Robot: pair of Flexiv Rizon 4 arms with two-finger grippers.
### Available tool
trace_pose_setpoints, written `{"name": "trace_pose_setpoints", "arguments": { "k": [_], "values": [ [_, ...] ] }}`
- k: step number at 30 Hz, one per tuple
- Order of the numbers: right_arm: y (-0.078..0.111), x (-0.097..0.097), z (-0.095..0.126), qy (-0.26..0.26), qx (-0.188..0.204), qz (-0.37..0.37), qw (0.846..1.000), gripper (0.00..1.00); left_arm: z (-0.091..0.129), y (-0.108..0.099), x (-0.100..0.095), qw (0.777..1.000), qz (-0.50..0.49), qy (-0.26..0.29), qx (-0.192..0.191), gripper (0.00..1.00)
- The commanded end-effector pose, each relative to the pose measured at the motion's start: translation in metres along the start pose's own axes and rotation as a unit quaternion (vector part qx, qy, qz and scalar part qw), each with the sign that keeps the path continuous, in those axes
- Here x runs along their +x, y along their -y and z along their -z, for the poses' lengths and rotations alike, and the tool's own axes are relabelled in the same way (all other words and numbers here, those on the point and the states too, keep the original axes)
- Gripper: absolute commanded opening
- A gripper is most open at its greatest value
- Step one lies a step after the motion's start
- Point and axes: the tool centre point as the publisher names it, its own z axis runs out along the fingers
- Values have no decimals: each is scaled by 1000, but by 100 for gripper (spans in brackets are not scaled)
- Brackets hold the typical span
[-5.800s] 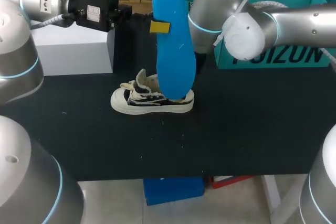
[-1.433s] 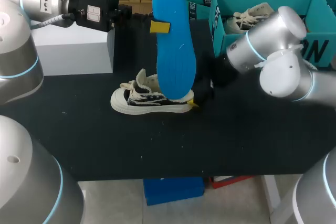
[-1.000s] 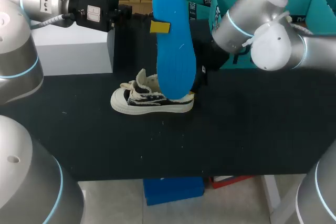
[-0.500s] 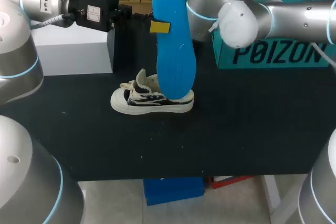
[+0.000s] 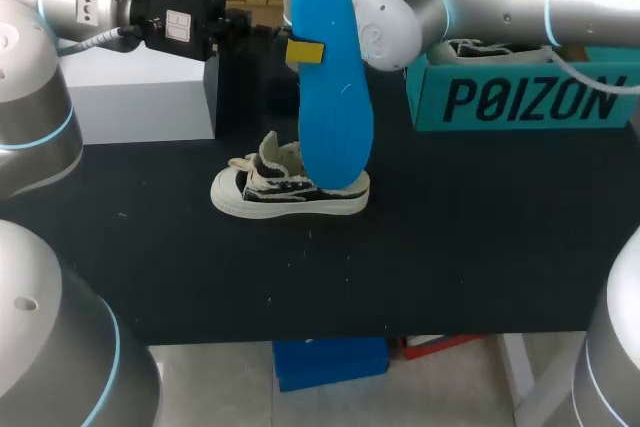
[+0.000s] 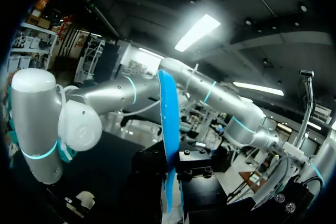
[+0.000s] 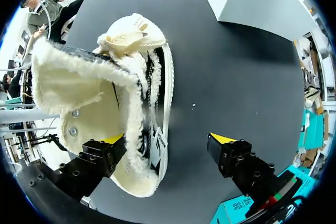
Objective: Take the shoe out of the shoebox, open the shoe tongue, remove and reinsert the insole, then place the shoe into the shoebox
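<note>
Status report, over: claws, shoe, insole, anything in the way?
Left claw shut on blue insole, held upright above shoe. Right claw open, over shoe on table. Nothing between them.

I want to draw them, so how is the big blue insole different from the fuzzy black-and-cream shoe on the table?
The flat blue insole is one plain colour; the fuzzy black-and-cream sneaker has two. The insole is held upright by the left gripper; the sneaker rests on its sole on the black table. The insole is thin; the sneaker is bulky. Both are foot-shaped.
</note>
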Motion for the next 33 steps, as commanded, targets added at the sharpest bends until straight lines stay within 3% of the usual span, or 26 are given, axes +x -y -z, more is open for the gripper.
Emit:
{"name": "trace_pose_setpoints", "arguments": {
  "k": [1,8,9,13,14,33],
  "values": [
    [-9,-2,-8,0,59,3,998,100,-1,-1,0,1000,-1,2,1,0],
    [-14,0,-16,3,36,2,999,100,-1,-1,0,1000,-1,2,1,0],
    [-13,0,-18,4,28,0,1000,96,-1,-1,0,1000,-1,2,1,0],
    [-12,0,-19,8,9,-3,1000,35,-1,-1,0,1000,-1,2,1,0],
    [-12,0,-19,7,9,-3,1000,0,-1,-1,0,1000,-1,2,1,0],
    [-11,0,-21,-4,-2,6,1000,0,-1,-1,0,1000,-1,2,1,0]
  ]
}}
